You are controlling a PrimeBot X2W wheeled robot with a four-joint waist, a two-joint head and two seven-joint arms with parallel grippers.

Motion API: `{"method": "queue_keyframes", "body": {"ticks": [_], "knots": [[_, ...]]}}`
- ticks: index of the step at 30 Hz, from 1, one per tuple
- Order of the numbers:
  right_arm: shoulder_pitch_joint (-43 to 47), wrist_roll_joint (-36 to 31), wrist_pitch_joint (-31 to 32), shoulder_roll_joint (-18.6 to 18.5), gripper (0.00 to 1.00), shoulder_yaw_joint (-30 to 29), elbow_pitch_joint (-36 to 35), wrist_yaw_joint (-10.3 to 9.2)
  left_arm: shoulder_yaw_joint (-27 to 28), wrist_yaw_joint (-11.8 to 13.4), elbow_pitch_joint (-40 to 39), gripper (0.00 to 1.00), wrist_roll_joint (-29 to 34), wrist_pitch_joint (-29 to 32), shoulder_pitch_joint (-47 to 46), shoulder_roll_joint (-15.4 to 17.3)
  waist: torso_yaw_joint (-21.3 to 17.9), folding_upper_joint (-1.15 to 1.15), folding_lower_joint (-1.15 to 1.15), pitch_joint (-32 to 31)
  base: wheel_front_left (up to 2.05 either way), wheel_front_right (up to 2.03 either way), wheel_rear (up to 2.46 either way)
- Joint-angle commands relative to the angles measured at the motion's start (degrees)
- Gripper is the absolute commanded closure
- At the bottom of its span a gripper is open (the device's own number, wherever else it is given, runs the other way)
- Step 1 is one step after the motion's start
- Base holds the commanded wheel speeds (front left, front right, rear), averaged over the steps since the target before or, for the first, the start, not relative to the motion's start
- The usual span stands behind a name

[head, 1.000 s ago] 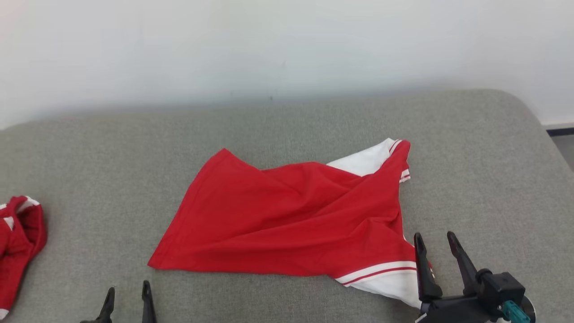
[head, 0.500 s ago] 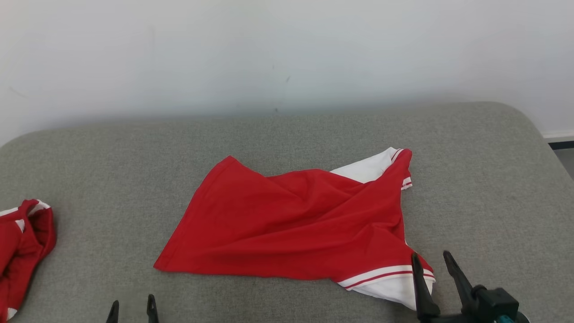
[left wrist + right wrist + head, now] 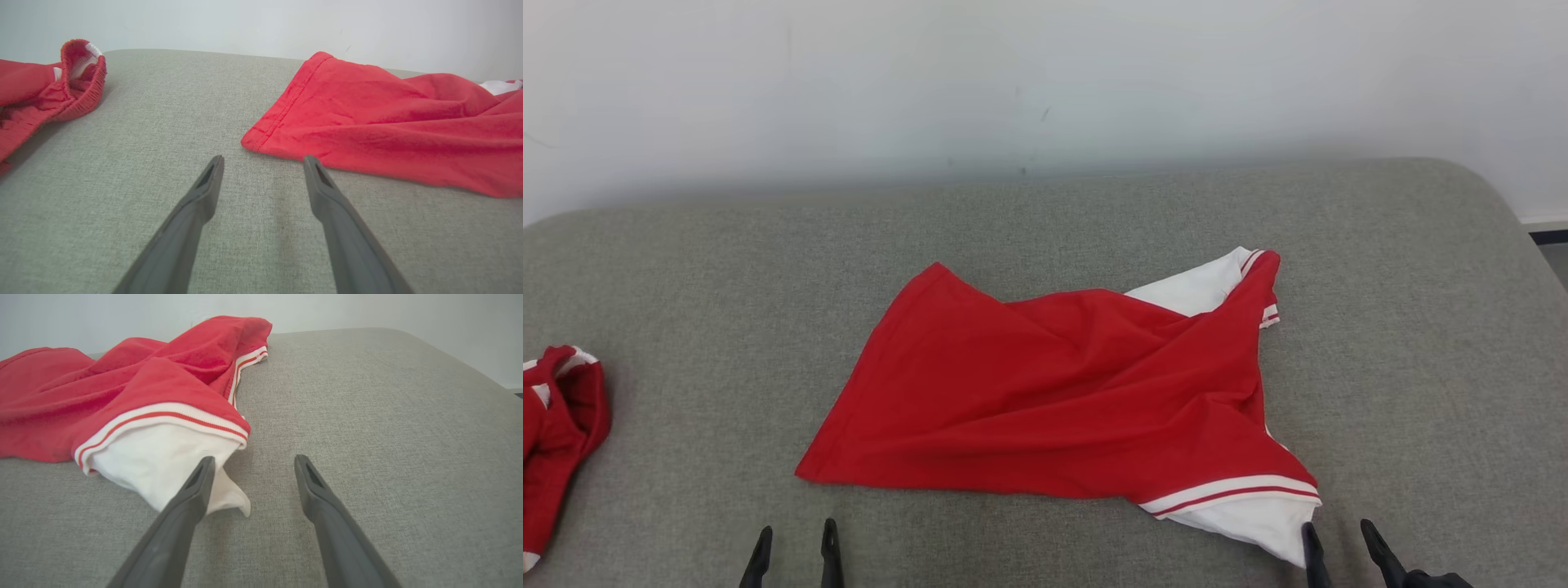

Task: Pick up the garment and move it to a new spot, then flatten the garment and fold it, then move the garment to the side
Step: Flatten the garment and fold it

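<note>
The left hand (image 3: 263, 160) and right hand (image 3: 254, 459) match: two long dark grey fingers (image 3: 184, 228); each tapers to a hollowed tip.

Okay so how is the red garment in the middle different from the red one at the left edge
The middle garment lies spread out, mostly flat; the left garment sits bunched up. The middle one shows whole in the head view; the left one is cut by its edge. The middle one has broad white panels; the left one a gathered rim. Both are red with white trim.
</note>
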Motion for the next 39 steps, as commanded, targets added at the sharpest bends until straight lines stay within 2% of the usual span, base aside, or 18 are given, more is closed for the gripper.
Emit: {"method": "queue_keyframes", "body": {"ticks": [1, 7, 10, 16, 28, 39], "knots": [[0.39, -0.05, -0.01, -0.16, 0.0, -0.08, 0.23, -0.13, -0.42, -0.41, -0.18, 0.0, -0.09, -0.11, -0.87, 0.05, 0.33, 0.0, 0.0, 0.54, 0.0, 0.0, 0.0], [0.84, -0.24, -0.01, -0.86, 0.0, -0.26, 0.99, -0.13, -2.03, -0.82, 0.23, 0.0, -0.25, -0.11, -1.53, 0.04, 1.05, 0.0, 0.0, 1.54, 0.0, 0.0, 0.0], [-0.19, 0.14, -0.01, -0.83, 0.0, 0.18, -1.09, -0.13, -2.41, -0.93, 0.43, 0.0, -0.29, -0.11, -1.59, 0.06, 1.14, 0.0, 0.0, 1.67, 0.0, 0.0, 0.0], [-0.21, 2.13, -0.01, -1.57, 0.0, 4.35, -6.21, -0.13, -2.34, -1.08, 0.78, 0.0, -0.18, -0.11, -1.65, 0.04, 1.19, 0.0, 0.0, 0.95, 0.0, 0.0, 0.0], [4.35, 3.07, -0.01, -5.05, 0.0, 11.36, -4.75, -0.13, -2.61, -0.9, 1.04, 0.0, -0.93, -0.11, 0.08, 0.04, 1.97, 0.0, 0.0, -1.42, 0.0, 0.0, 0.0], [2.88, -1.28, -0.01, -4.11, 0.0, 6.74, 0.93, -0.13, -2.93, -0.71, 1.52, 0.0, -1.56, -0.11, 0.47, 0.05, 2.79, 0.0, 0.0, -1.33, 0.0, 0.0, 0.0]]}}
